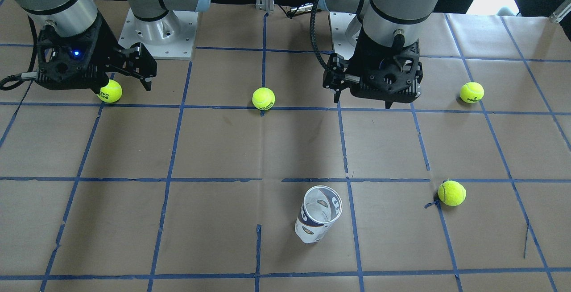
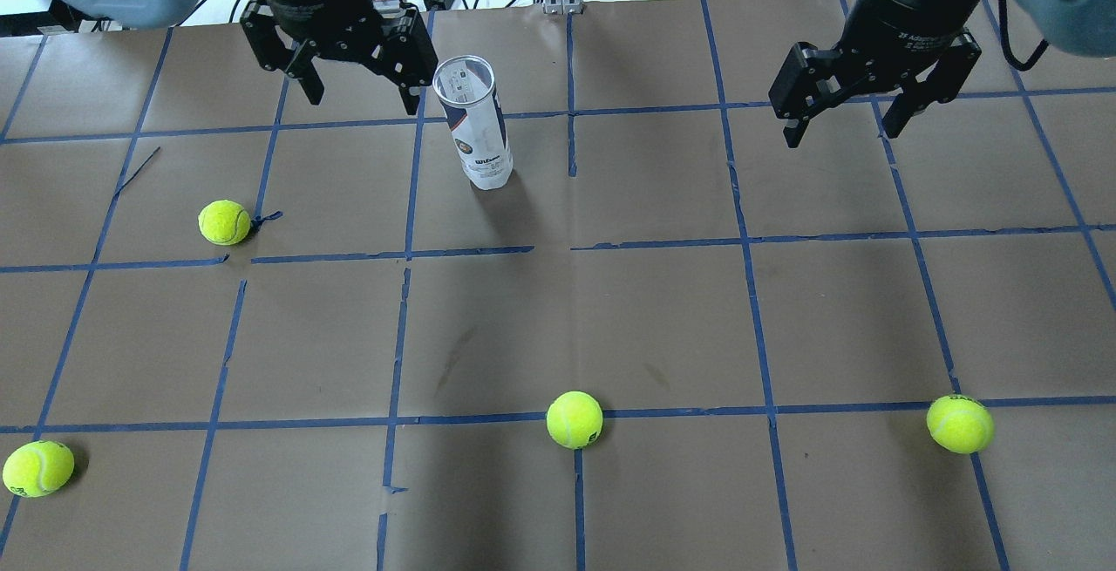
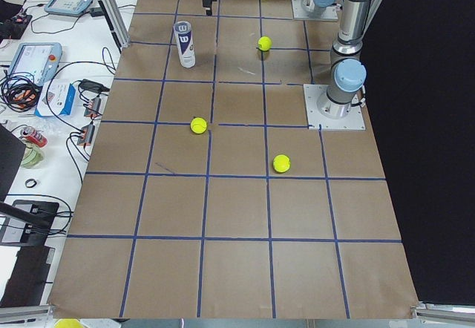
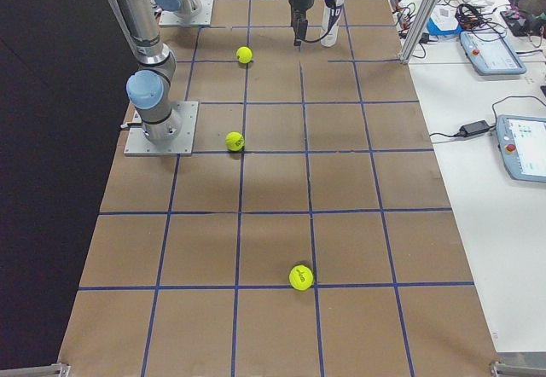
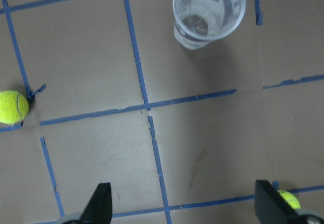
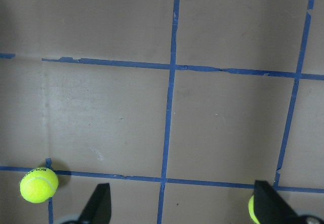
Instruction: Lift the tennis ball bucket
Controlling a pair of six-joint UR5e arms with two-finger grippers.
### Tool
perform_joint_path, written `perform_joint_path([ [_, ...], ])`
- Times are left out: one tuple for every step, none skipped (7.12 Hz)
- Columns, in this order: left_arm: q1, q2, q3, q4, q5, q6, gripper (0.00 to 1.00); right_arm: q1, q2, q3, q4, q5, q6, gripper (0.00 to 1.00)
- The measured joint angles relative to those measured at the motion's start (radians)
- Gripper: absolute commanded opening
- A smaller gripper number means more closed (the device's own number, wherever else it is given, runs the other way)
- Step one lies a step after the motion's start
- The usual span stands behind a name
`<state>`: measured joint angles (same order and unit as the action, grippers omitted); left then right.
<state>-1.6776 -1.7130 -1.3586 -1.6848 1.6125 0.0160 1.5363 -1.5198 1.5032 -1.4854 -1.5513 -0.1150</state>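
The tennis ball bucket (image 2: 475, 122) is a clear tube with a white and navy label. It stands upright, open-topped and empty, at the far middle of the table, and also shows in the front view (image 1: 317, 214) and the left wrist view (image 5: 207, 13). My left gripper (image 2: 362, 93) hangs open and empty above the table, just left of the bucket and apart from it. In the left wrist view (image 5: 185, 206) the bucket lies beyond its fingertips. My right gripper (image 2: 844, 125) hangs open and empty at the far right.
Several yellow-green tennis balls lie loose: one left of the bucket (image 2: 224, 222), one at the near left (image 2: 38, 468), one near the middle (image 2: 575, 419), one at the near right (image 2: 960, 424). Brown paper with blue tape lines (image 2: 663, 248) covers the table.
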Motion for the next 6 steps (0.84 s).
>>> perform_joint_path([
  [0.045,0.054,-0.057,-0.005,-0.012,-0.002,1.0,0.001,0.001,0.0,-0.001,0.001,0.001,1.0],
  [0.083,0.086,-0.097,-0.002,-0.033,-0.004,1.0,0.001,0.002,0.0,-0.002,0.001,0.001,1.0],
  [0.099,0.099,-0.12,0.005,-0.051,-0.006,1.0,0.001,0.002,0.0,-0.003,0.001,0.001,1.0],
  [0.104,0.102,-0.13,0.021,-0.059,-0.006,1.0,0.0,0.003,0.0,-0.003,0.001,0.001,1.0],
  [0.106,0.101,-0.135,0.044,-0.063,-0.008,1.0,-0.001,0.004,0.0,-0.003,0.001,0.001,1.0],
  [0.106,0.1,-0.137,0.062,-0.064,-0.014,1.0,-0.001,0.005,0.0,-0.003,0.001,0.002,1.0],
])
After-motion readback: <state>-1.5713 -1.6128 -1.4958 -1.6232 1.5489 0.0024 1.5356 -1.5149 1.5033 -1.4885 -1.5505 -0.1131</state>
